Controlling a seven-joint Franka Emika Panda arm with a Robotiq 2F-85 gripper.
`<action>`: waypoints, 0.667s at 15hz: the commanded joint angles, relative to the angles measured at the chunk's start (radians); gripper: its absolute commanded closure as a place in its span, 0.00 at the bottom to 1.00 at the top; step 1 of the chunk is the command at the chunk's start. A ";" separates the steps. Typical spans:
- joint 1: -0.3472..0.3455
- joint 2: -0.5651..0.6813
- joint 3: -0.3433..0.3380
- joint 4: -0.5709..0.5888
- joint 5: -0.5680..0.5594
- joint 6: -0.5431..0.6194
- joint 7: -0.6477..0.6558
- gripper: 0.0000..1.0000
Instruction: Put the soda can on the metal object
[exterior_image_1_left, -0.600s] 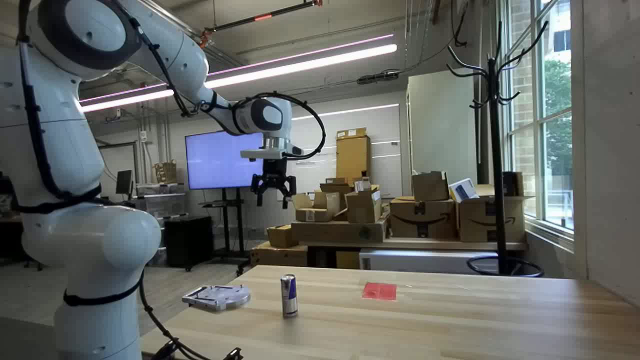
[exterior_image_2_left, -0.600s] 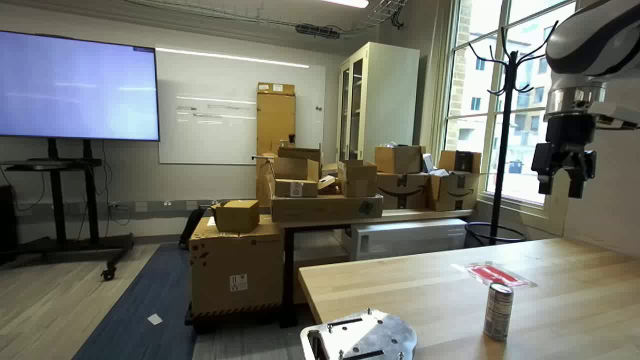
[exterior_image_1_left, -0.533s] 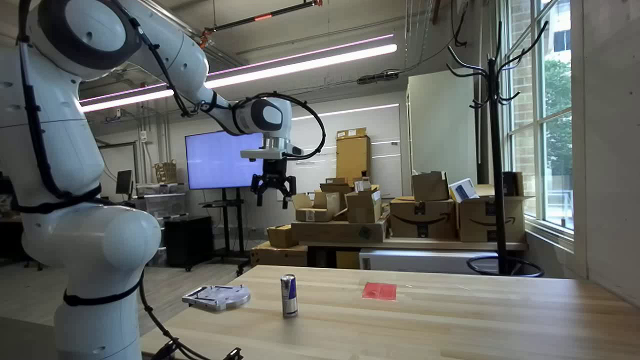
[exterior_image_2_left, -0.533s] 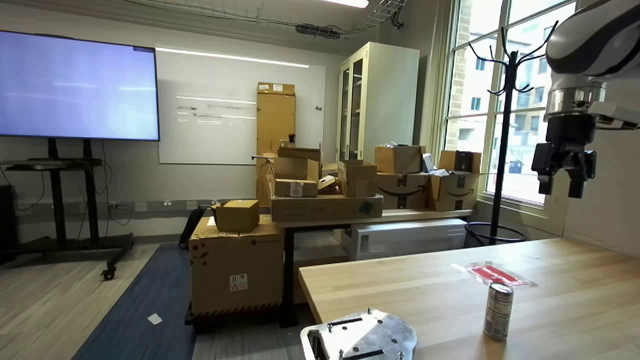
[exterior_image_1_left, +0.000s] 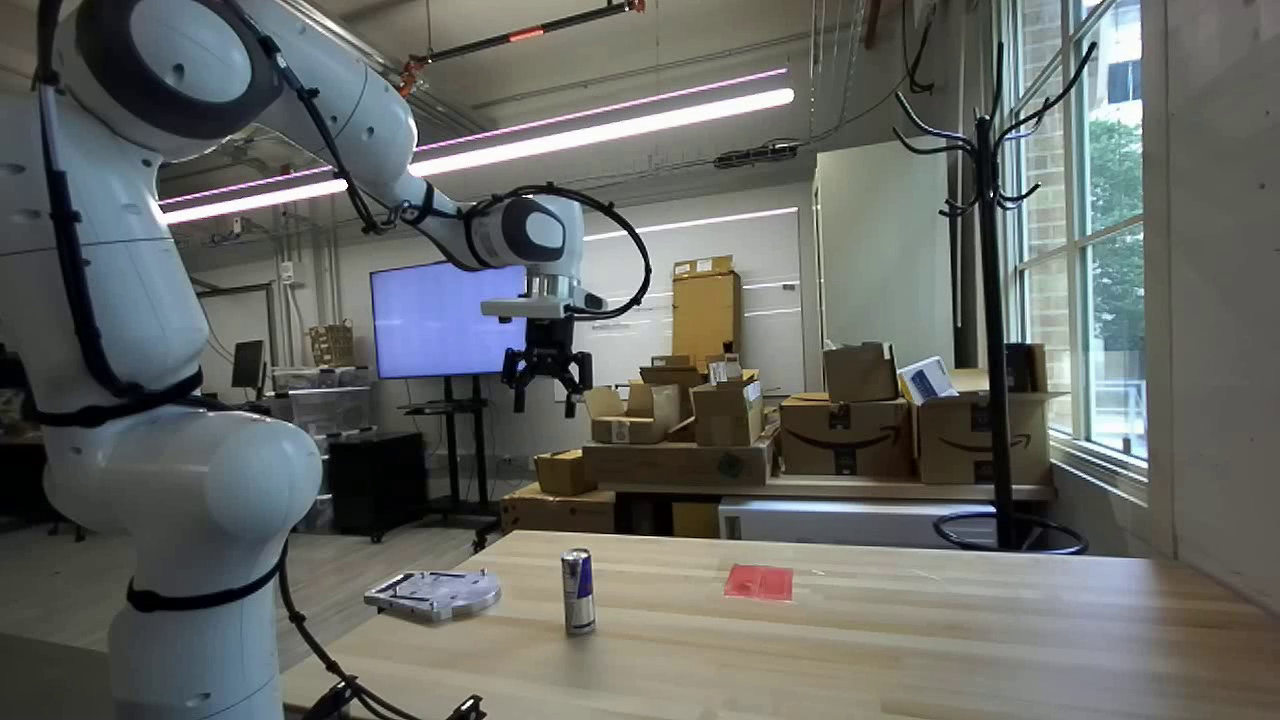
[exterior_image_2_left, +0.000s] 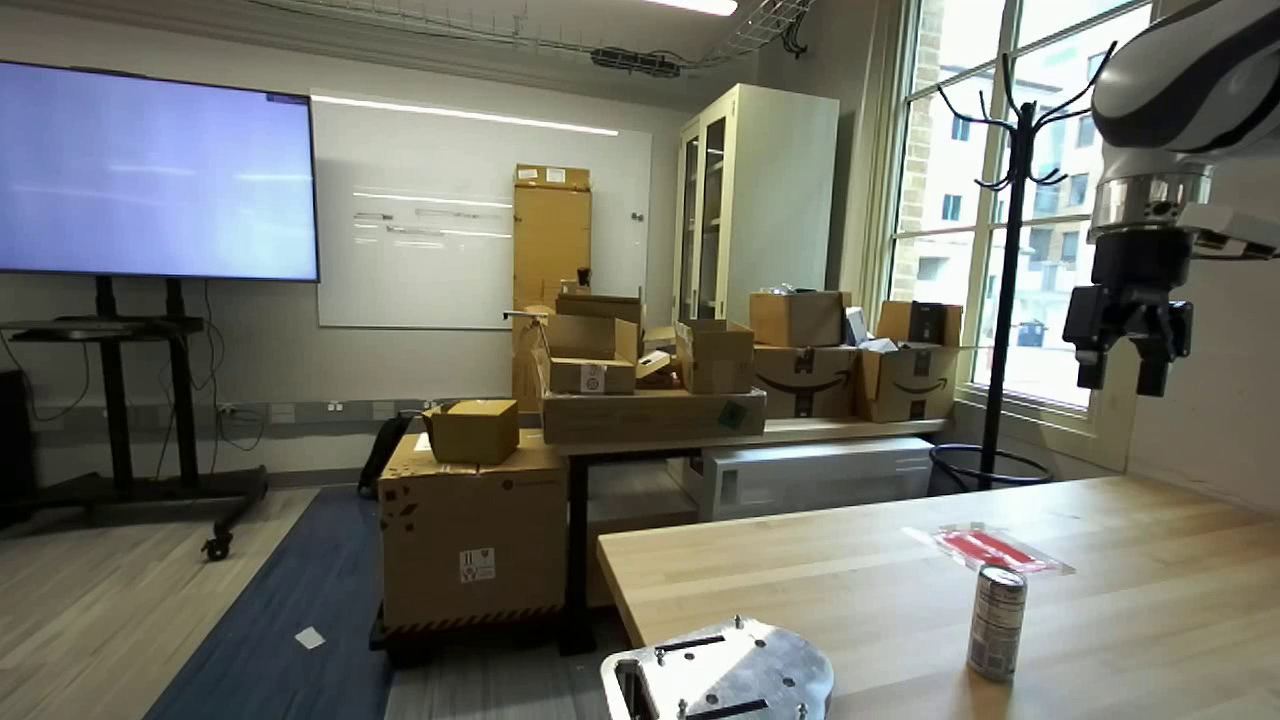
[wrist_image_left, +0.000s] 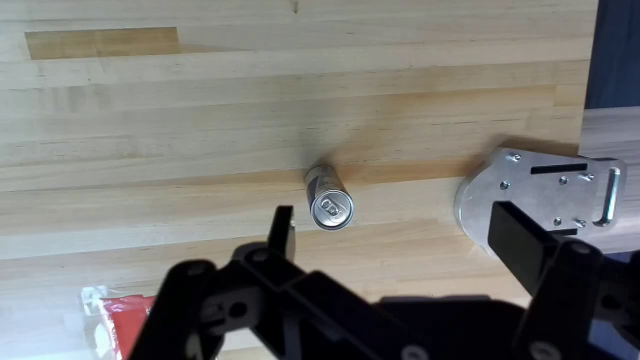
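Observation:
The soda can (exterior_image_1_left: 578, 592) stands upright on the wooden table (exterior_image_1_left: 850, 660). It also stands there in an exterior view (exterior_image_2_left: 997, 622), and its silvery top shows in the wrist view (wrist_image_left: 331, 207). The metal object (exterior_image_1_left: 435, 594) lies flat at the table edge, apart from the can; it shows also in an exterior view (exterior_image_2_left: 720, 670), cut by the frame's bottom, and in the wrist view (wrist_image_left: 540, 192), partly hidden by a finger. My gripper (exterior_image_1_left: 545, 400) is open, empty and pointing down, high above the table; it shows also in an exterior view (exterior_image_2_left: 1122, 378) and the wrist view (wrist_image_left: 395, 235).
A flat red object (exterior_image_1_left: 759, 582) in clear wrap lies on the table beyond the can; it also shows in the wrist view (wrist_image_left: 127, 320). Cardboard boxes (exterior_image_1_left: 845, 435) are stacked on a bench behind. A black coat rack (exterior_image_1_left: 990, 300) stands near the window.

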 joint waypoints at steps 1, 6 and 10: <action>-0.025 0.002 0.023 0.002 0.007 -0.002 -0.006 0.00; -0.021 0.014 0.065 0.012 -0.052 0.051 0.055 0.00; -0.021 0.033 0.111 -0.003 -0.174 0.205 0.103 0.00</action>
